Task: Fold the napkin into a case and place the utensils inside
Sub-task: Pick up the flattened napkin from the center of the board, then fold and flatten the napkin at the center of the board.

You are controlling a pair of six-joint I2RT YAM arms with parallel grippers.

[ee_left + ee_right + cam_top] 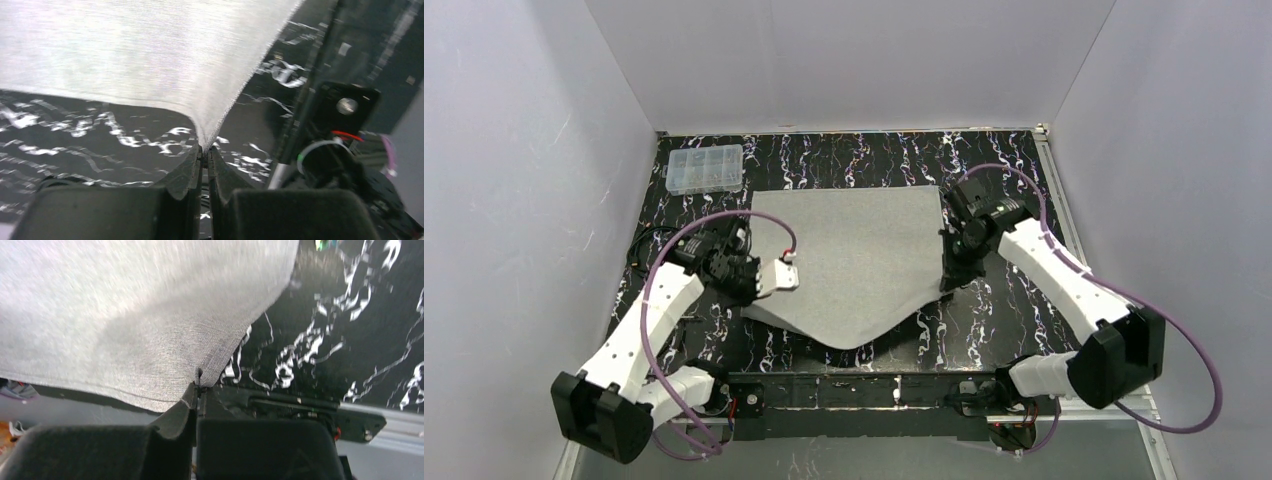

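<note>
Left gripper (pixel 204 151) is pinched tight on the near-left corner of the napkin (pixel 854 250), holding it up off the black marbled table (pixel 1024 170); the cloth sits mid-table, its near edge sagging in a V between the grips, likely set for a first fold; right gripper (pixel 198 383) is clamped on the near-right corner to match

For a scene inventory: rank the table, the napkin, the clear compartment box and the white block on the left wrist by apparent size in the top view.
1. table, largest
2. napkin
3. clear compartment box
4. white block on the left wrist, smallest, though it sits nearer the camera than the box
</note>
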